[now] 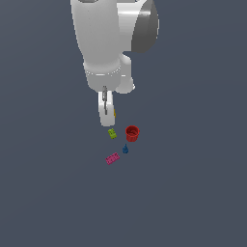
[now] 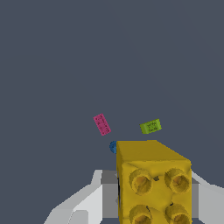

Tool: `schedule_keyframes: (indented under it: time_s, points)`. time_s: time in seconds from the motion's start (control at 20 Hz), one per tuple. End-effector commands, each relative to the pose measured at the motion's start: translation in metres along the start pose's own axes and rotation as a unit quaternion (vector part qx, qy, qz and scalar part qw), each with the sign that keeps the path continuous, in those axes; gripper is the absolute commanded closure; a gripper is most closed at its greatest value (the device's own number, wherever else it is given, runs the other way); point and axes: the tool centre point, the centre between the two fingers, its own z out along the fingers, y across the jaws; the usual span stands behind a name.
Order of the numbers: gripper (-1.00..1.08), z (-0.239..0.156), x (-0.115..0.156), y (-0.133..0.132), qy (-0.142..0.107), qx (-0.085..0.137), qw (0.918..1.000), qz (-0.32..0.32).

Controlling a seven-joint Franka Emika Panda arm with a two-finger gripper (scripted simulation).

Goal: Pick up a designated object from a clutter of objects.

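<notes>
Yellow block [image 2: 153, 183] sits pinched in our hand [image 1: 107, 116], raised off the worktop [image 1: 193, 193] above the lime brick [image 1: 112, 133], so the pick looks done, leaving only a steady hold.

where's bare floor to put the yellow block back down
Bare floor lies wide on all sides of the cluster. It is crowded only where the lime-green brick, red cup, blue piece and pink brick sit close together.

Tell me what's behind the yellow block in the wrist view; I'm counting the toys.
Past the yellow block held in the claw, a blue piece peeks out, mostly covered. The pink brick and green brick lie clear. The red cup isn't visible there.
</notes>
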Motion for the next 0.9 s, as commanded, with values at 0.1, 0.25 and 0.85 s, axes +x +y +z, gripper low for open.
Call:
schedule_keyframes:
  time_s: [0.1,0.25,0.85]
  points:
    - [1.08,-0.042,-0.014,-0.003,0.000,0.000,1.0000,0.000]
    - [1.08,-0.063,-0.022,-0.006,0.000,0.000,1.0000,-0.001]
    - [1.08,-0.100,-0.034,-0.011,-0.001,0.000,1.0000,-0.001]
